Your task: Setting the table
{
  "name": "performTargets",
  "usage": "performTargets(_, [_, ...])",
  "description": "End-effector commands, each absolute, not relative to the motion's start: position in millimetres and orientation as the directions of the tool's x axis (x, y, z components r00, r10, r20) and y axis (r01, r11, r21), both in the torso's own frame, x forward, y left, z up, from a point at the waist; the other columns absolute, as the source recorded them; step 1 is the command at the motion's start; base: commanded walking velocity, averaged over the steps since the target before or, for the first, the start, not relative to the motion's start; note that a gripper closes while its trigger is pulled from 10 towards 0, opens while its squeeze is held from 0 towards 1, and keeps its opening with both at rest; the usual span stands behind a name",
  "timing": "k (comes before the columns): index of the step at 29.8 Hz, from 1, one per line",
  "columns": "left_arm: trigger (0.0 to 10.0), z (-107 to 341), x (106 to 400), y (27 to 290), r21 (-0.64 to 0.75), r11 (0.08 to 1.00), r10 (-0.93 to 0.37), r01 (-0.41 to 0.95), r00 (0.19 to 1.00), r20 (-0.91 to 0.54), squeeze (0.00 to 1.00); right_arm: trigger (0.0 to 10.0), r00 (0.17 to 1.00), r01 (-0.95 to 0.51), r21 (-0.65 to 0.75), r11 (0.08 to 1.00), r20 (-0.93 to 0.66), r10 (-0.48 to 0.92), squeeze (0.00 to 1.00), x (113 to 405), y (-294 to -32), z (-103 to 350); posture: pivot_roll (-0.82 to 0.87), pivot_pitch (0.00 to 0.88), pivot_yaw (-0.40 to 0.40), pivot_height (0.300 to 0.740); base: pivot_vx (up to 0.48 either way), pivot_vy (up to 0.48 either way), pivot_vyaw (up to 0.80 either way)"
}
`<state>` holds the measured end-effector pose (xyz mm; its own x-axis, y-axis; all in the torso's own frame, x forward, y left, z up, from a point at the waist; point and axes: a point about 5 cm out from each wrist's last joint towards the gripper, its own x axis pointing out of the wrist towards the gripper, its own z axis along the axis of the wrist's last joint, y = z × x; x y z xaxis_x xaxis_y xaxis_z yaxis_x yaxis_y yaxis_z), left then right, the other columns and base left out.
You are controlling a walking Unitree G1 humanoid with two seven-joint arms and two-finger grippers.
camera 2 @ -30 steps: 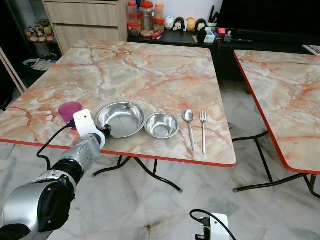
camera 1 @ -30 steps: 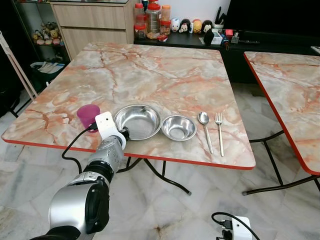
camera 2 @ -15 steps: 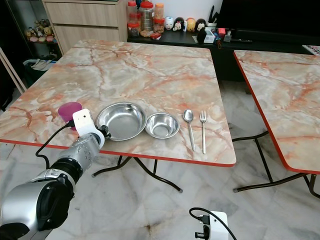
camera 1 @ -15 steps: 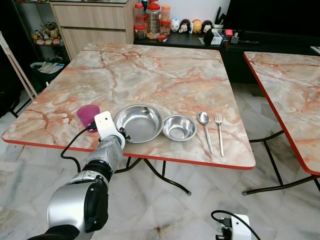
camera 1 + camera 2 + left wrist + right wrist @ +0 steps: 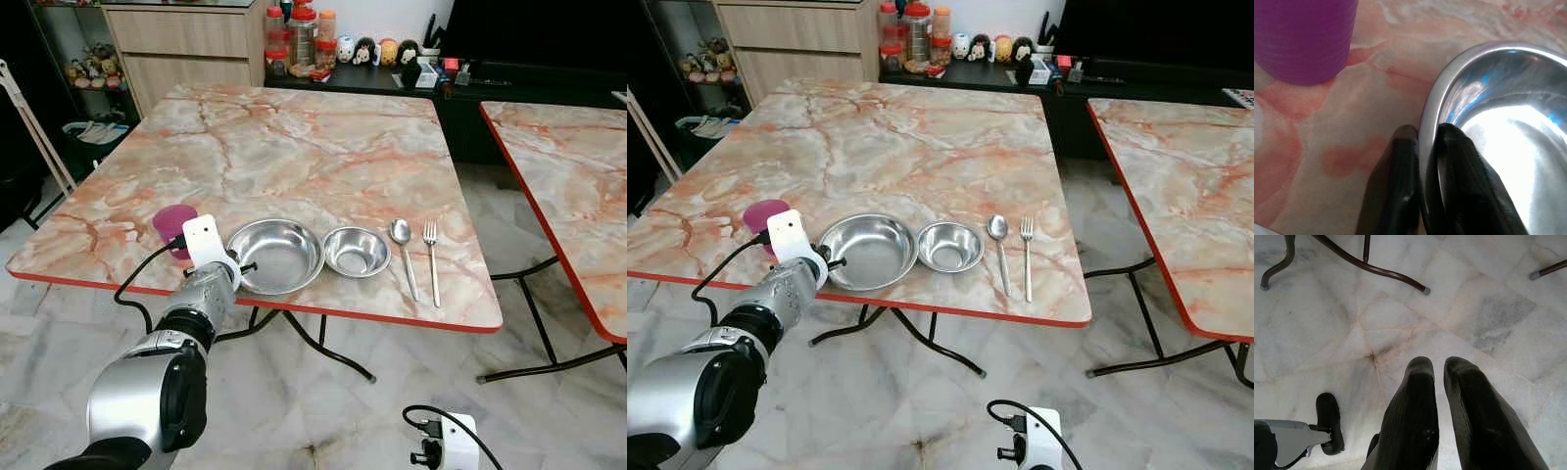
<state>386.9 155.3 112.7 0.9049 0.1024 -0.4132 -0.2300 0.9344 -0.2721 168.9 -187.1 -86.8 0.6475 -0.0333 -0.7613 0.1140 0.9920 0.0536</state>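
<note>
A large steel bowl sits near the front edge of the marble table. My left gripper is shut on its left rim; in the left wrist view one finger is outside the rim and the other inside the large bowl. A small steel bowl rests against the large bowl's right side. To its right lie a spoon and a fork. A purple cup stands left of my wrist. My right gripper hangs shut over the floor.
A second marble table stands to the right across a gap. Jars and small figures line a dark sideboard beyond the table. Metal table legs cross the tiled floor beneath.
The large bowl has slid a little toward the table's front edge with my left gripper on its rim. The small bowl has moved slightly right; the spoon, fork and cup have stayed put.
</note>
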Motion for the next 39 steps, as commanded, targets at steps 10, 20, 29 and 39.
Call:
performTargets(10, [0.0,106.3,381.4,168.8,-0.37,0.875,0.168,-0.313,0.912,-0.374,0.0,10.0,0.655,0.11,0.057,0.992,-0.755,-0.029,0.0,177.2,-184.5,-83.8,-0.04,0.0,-0.029,0.74,0.0,0.0,0.0])
performTargets(20, [7.9,122.6,379.8,167.1,-0.493,0.841,0.183,-0.223,0.975,-0.129,0.0,10.0,0.667,0.109,0.06,0.992,-0.744,-0.028,0.0,183.7,-183.6,-80.9,-0.02,0.0,-0.033,0.74,0.0,0.0,0.0])
performTargets(29, [10.0,126.1,369.6,153.2,-0.578,0.809,0.15,-0.108,0.988,0.024,0.0,10.0,0.688,0.106,0.066,0.992,-0.725,-0.026,0.0,192.5,-181.7,-76.6,0.0,0.0,-0.039,0.74,0.0,0.0,0.0])
performTargets(39, [10.0,143.6,370.9,162.4,-0.623,0.778,0.197,-0.086,0.974,0.113,0.0,10.0,0.688,0.095,0.068,0.993,-0.725,-0.016,0.0,194.8,-179.3,-75.9,0.02,0.0,-0.045,0.74,0.0,0.0,0.0])
